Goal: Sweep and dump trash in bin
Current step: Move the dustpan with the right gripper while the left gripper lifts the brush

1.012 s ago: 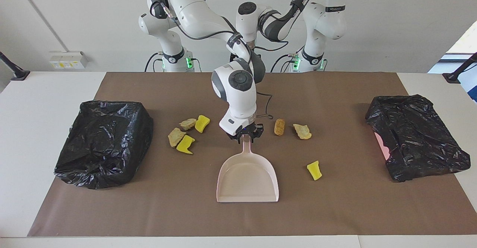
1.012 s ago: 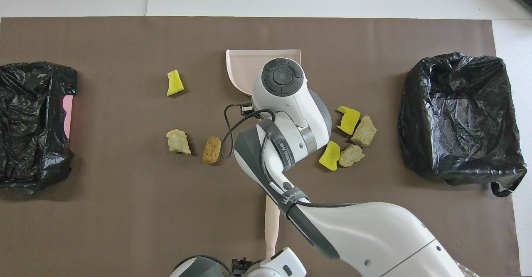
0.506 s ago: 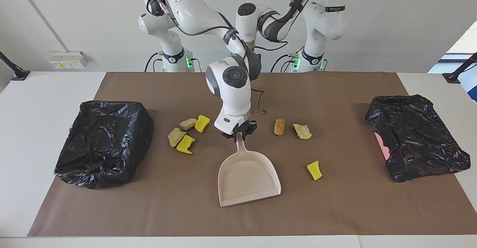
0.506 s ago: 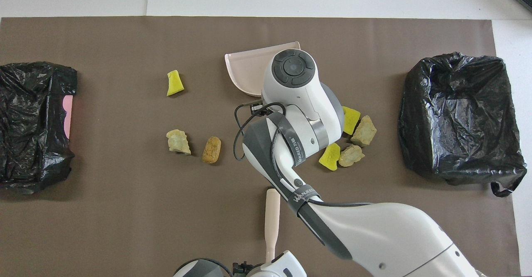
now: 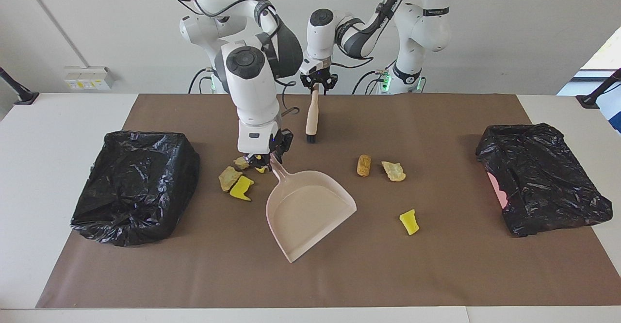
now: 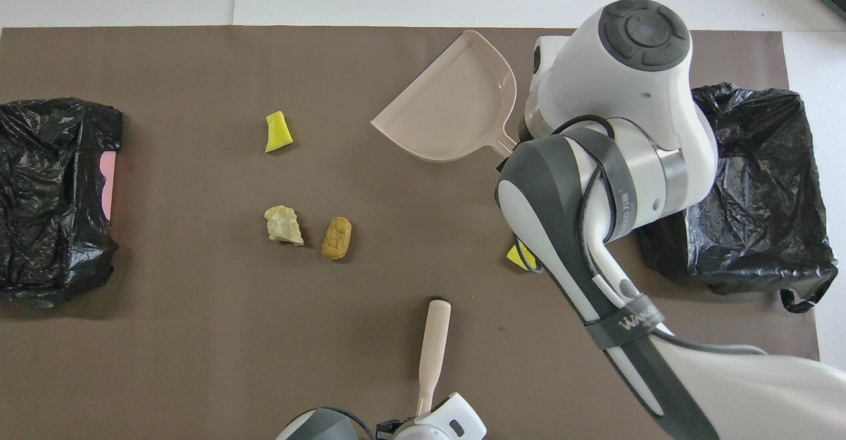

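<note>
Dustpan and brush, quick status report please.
Right gripper shut on dustpan handle, pan angled above mat. Left gripper shut on brush, raised. Trash unswept; four lumps crowd right gripper.

Facing and overhead cameras, both high, share the brown mat (image 5: 436, 274)

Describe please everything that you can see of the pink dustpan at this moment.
The pink dustpan looks like smooth pale pink plastic: a wide, shallow, empty scoop with a raised rim and a thin handle. It is turned slantwise over the brown mat, its open edge away from the left arm's end. The right gripper is shut on the handle, above the cluster of trash lumps. The scoop is held above the mat.
</note>
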Controlling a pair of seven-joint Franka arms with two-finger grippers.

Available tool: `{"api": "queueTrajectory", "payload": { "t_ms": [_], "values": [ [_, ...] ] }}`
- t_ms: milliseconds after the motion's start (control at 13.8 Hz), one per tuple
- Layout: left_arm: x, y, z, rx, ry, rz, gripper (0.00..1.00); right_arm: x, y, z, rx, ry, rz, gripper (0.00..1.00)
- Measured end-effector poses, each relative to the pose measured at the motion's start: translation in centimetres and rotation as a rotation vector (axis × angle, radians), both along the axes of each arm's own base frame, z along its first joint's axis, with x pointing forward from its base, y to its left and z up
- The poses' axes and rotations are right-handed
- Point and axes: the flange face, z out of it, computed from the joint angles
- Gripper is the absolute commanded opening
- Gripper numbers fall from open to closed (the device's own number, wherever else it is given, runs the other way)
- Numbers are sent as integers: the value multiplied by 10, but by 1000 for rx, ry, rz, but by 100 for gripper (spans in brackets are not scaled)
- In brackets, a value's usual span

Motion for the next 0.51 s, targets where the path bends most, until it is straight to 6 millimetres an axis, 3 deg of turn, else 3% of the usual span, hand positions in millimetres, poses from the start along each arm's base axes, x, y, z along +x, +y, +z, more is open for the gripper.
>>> {"api": "queueTrajectory", "payload": {
  "t_ms": [289, 506],
  "values": [
    [22, 11, 21, 27, 25, 48, 0, -14, -23, -20, -48, 43, 164, 0],
    [62, 52, 49, 91, 33, 127, 0, -29, -21, -29, -74, 68, 197, 0]
  ]
}}
